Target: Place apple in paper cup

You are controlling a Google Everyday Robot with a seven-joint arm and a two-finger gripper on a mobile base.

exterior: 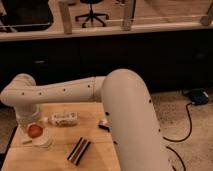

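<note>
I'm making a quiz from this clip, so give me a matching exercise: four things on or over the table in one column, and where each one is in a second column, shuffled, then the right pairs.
Things:
1. apple
2. paper cup
3. bottle
4. dark striped packet

Places:
A. lying on its side near the table's far edge
B. at the near middle of the table
C. under the gripper at the arm's end, over the cup
D. on the table's left side, below the fruit

Pairs: 1-C, 2-D, 3-A, 4-B
</note>
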